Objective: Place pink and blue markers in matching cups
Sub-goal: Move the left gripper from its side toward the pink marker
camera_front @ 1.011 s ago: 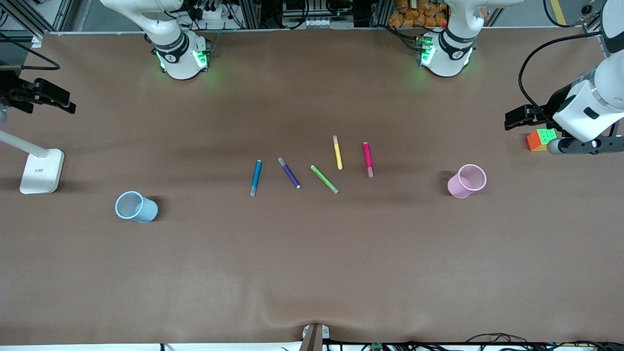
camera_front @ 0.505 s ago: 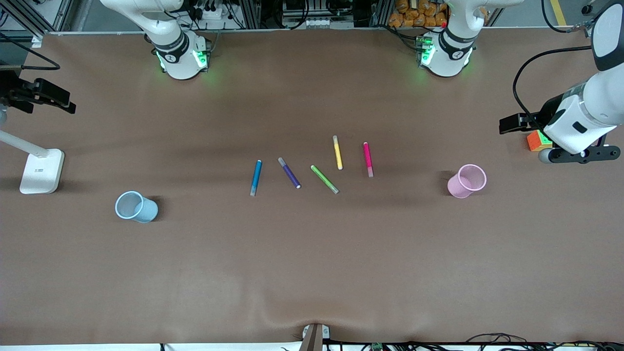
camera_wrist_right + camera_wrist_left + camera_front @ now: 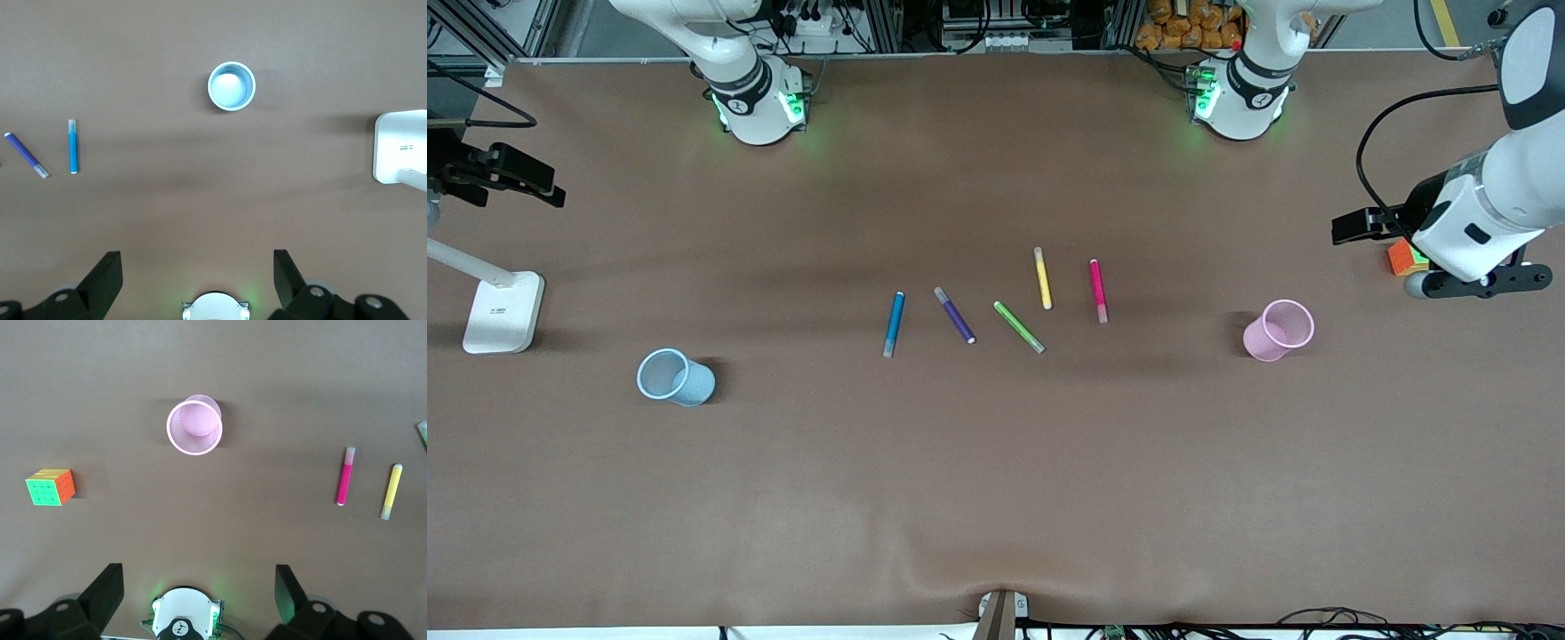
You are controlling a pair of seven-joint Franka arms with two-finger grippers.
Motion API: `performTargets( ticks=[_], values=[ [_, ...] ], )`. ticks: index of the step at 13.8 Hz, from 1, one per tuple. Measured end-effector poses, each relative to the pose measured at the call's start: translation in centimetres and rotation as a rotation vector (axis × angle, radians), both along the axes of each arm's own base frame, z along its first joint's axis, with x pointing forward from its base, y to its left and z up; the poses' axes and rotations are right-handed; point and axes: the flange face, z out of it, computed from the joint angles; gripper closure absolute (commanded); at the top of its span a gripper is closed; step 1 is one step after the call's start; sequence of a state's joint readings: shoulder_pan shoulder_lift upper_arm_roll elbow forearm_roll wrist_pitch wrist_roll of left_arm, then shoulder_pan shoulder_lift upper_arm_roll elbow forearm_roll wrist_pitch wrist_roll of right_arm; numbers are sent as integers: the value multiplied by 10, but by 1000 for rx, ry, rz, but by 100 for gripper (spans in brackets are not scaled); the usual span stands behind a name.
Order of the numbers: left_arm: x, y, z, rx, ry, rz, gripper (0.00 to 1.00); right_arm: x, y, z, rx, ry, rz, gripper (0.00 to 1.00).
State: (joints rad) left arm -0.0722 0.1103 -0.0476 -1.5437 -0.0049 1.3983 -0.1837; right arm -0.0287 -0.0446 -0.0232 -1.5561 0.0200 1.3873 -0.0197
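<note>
The pink cup [image 3: 1278, 330] and the blue cup [image 3: 675, 377] are standing upright with nothing inside. The pink marker [image 3: 1097, 291] and the blue marker [image 3: 894, 324] are lying flat on the brown surface [image 3: 996, 498] between them. The left end effector [image 3: 199, 590] is hanging released above the pink cup. The right end effector [image 3: 197, 268] is waiting released above the blue cup.
</note>
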Motion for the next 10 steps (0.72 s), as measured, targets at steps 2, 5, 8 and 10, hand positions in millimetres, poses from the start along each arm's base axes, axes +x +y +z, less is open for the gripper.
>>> performTargets(
  ticks=[2,5,8,10],
  values=[
    [-1,-6,-2,-20,10,14,0,0,0,0,0,0,0,0],
    [-1,-7,-5,-25,25,21,0,0,0,0,0,0,0,0],
    [-1,-6,-9,-23,44,24,0,0,0,0,0,4,0,0],
    [-3,-4,-10,-21,59,27,0,-1,0,0,0,5,0,0]
  ],
)
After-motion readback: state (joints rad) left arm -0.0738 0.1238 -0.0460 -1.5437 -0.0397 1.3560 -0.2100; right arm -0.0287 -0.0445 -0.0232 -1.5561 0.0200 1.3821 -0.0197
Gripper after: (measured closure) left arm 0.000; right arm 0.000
